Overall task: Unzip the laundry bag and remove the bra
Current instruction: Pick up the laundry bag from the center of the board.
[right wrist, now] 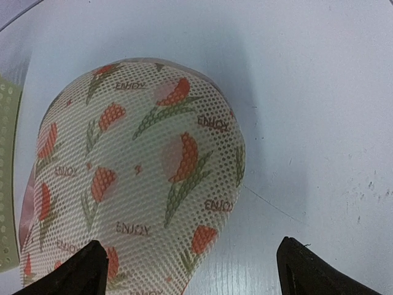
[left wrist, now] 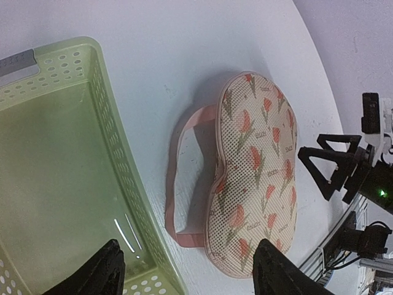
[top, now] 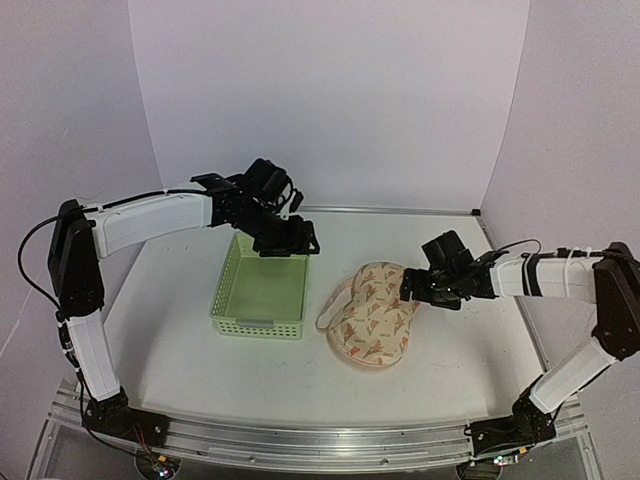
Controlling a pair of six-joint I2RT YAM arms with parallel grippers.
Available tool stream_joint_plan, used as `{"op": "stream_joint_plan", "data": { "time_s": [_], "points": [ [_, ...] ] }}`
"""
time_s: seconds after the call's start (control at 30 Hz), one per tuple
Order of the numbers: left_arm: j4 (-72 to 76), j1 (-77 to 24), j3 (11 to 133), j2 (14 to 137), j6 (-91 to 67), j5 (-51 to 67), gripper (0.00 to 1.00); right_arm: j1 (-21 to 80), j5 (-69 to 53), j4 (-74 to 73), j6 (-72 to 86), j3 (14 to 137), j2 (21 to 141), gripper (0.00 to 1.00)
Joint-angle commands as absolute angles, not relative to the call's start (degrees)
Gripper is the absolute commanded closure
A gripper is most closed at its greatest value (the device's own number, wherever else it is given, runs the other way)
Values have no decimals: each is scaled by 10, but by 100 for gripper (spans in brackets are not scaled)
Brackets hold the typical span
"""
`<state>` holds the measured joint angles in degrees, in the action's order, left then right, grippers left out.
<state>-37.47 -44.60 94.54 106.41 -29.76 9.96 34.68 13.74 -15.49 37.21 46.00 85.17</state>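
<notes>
your bag (top: 372, 315) lies flat on the table (top: 180, 340), just right of the basket (top: 255, 325), loop toward it. right jaws are apart, straddling the bag's far right end. left jaws are apart too, above the basket's far end.

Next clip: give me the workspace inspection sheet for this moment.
Surface: white table, faint scuffs.
Job's things: laundry bag lying flat, looks closed, pink loop on its left; bra not visible.
Clutter: green basket left of the bag, apart from it, nothing seen inside.
Grippers: left gripper open above the basket's far end; right gripper open by the bag's right edge, holding nothing.
Cables: black cable looping beside the left arm; thin cable along the right arm.
Surroundings: plain white walls.
</notes>
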Motion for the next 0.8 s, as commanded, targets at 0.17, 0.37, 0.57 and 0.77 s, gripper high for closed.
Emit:
{"op": "stream_joint_plan", "data": {
  "time_s": [0.17, 0.37, 0.57, 0.77],
  "points": [
    [-363, -456, 957, 1062, -297, 108, 28, 290, -24, -43, 393, 486, 918, 2],
    [-363, -459, 959, 1061, -296, 107, 28, 271, -53, -10, 429, 474, 957, 2],
    [-363, -460, 962, 1064, -296, 109, 28, 263, -96, 45, 452, 454, 968, 7],
    [-363, -460, 967, 1066, -295, 109, 27, 263, -119, 67, 460, 442, 947, 27]
  ]
}}
